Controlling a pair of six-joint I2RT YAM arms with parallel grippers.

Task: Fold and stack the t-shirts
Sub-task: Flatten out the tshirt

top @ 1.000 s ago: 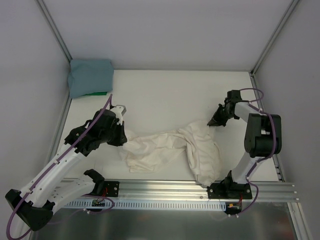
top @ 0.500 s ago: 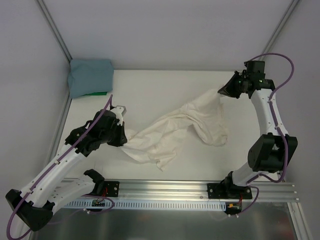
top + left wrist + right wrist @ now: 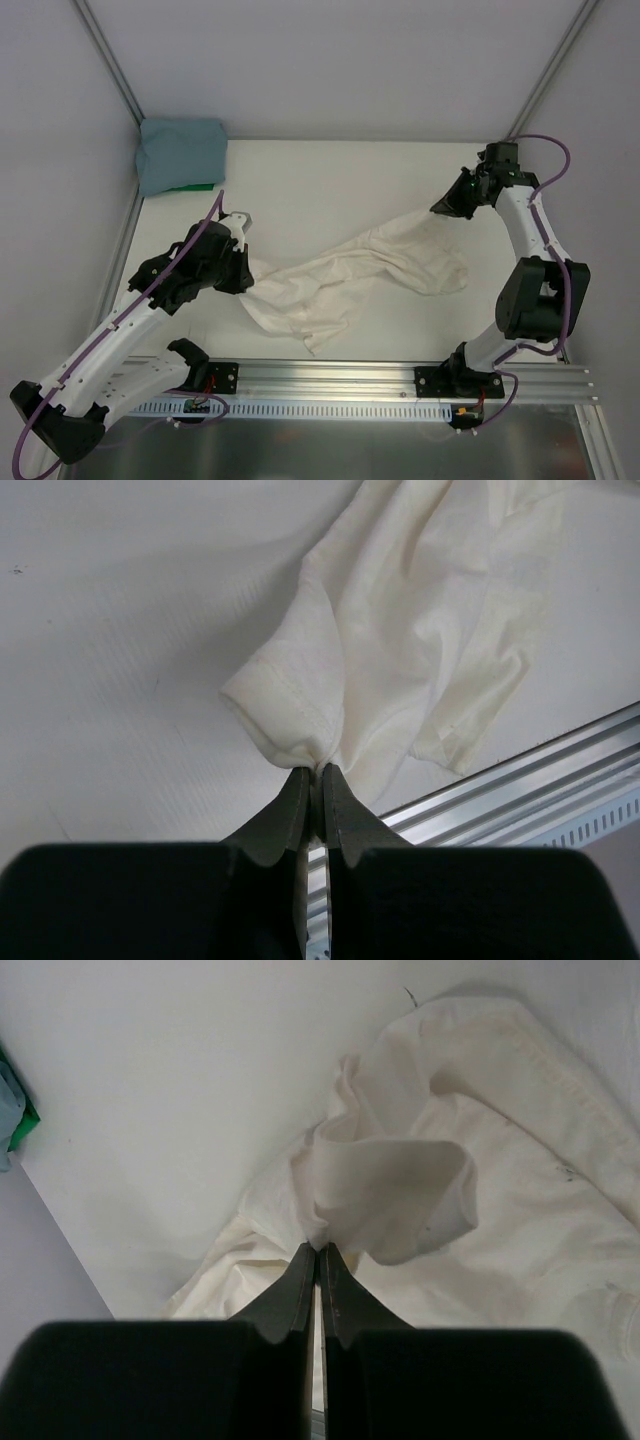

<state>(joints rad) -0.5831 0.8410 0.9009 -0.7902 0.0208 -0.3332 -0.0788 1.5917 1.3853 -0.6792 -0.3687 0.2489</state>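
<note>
The cream t-shirt [image 3: 350, 275] is stretched in a crumpled band across the middle of the white table, from lower left to upper right. My left gripper [image 3: 246, 272] is shut on its left end, a sleeve hem [image 3: 300, 715] seen in the left wrist view, pinched at the fingertips [image 3: 318, 772]. My right gripper [image 3: 436, 210] is shut on its right end, a fold of cloth [image 3: 385, 1195] pinched at the tips [image 3: 318, 1250]. The teal-blue t-shirt [image 3: 180, 153] lies folded in the far left corner, apart from both grippers.
A green item [image 3: 195, 186] peeks from under the teal shirt. Grey enclosure walls stand on the left, back and right. A metal rail [image 3: 330, 385] runs along the near edge of the table [image 3: 320, 180], also seen in the left wrist view [image 3: 520, 770].
My right gripper lifted the shirt's right end from mid-table up to the far right, then came back slightly down and left. The shirt stretched out between the grippers. The left gripper held still.
</note>
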